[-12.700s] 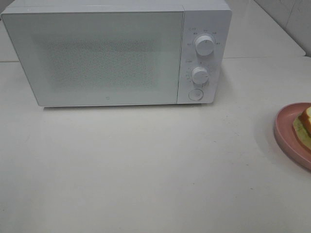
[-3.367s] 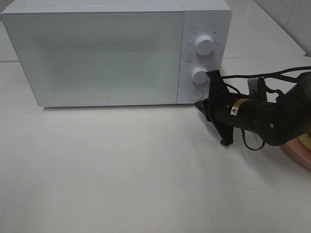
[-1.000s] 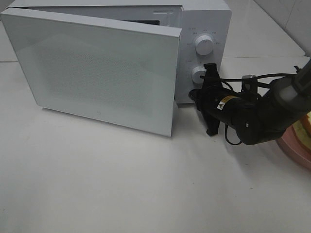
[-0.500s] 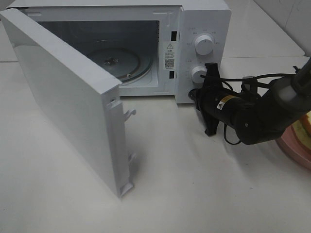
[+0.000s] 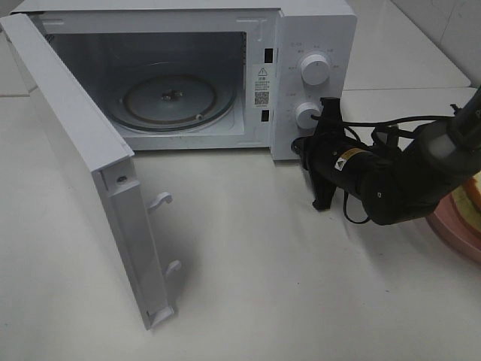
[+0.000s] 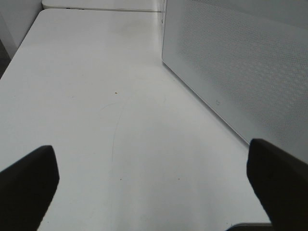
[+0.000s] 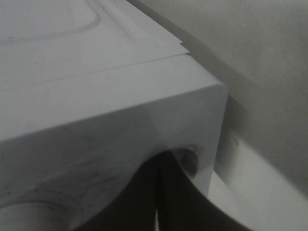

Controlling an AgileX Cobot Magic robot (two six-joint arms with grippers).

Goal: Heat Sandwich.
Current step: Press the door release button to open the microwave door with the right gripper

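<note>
The sandwich [image 5: 473,194] shows as a sliver at the right edge, lying on a pink plate [image 5: 449,222]. The white microwave [image 5: 316,30] stands at the back with its door [image 5: 83,173] swung wide to the left, baring the glass turntable [image 5: 169,101]. My right gripper [image 5: 300,146] is shut, its tips against the microwave's lower right front below the knobs. In the right wrist view the shut gripper [image 7: 161,161] touches the white panel [image 7: 96,106]. My left gripper [image 6: 154,192] is open over bare table, its fingers [image 6: 26,187] wide apart, beside the door's outer face [image 6: 240,72].
Two white knobs [image 5: 314,68] sit on the control panel. The open door reaches far out over the table's left front. The right arm and its cables [image 5: 398,180] lie between the microwave and the plate. A table seam [image 5: 406,89] runs behind.
The microwave door has swung from half open to wide open toward the left. My right gripper stays pressed at the panel's lower corner.
</note>
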